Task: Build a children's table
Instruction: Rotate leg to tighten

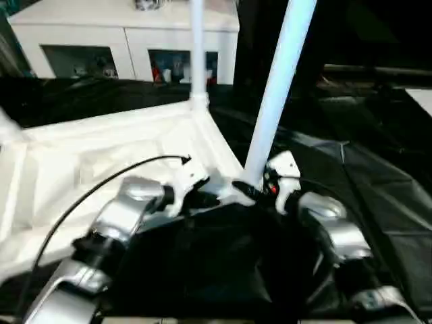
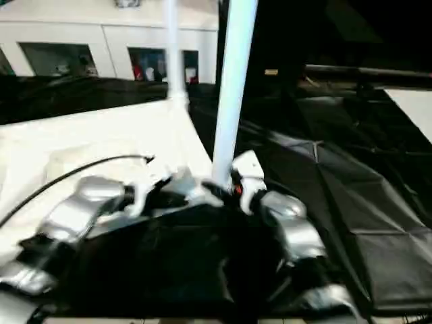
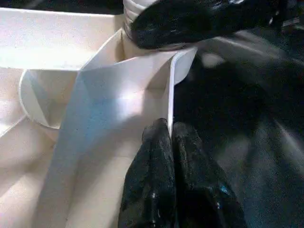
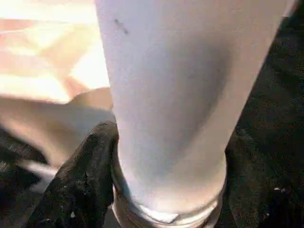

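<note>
Black sheeting (image 1: 378, 196) covers the floor under and around the work, creased and folded toward the right. Behind it stands a white cabinet (image 1: 128, 34) with glass doors, small coloured items visible inside.

The white tabletop (image 1: 101, 162) lies upside down on the sheeting, ribbed underside up. One white leg (image 1: 197, 47) stands upright in the far corner socket. A second leg (image 1: 280, 88) rises, slightly tilted, from the near corner socket.

The left gripper (image 3: 170, 142) is at the tabletop's near edge, beside that corner; its fingers (image 3: 152, 161) are pressed together with the thin rim wall caught at their tips. The right gripper (image 4: 166, 190) is at the base of the second leg; its fingers (image 4: 80, 185) stand spread on either side of the tube, against it, just above the socket collar.
</note>
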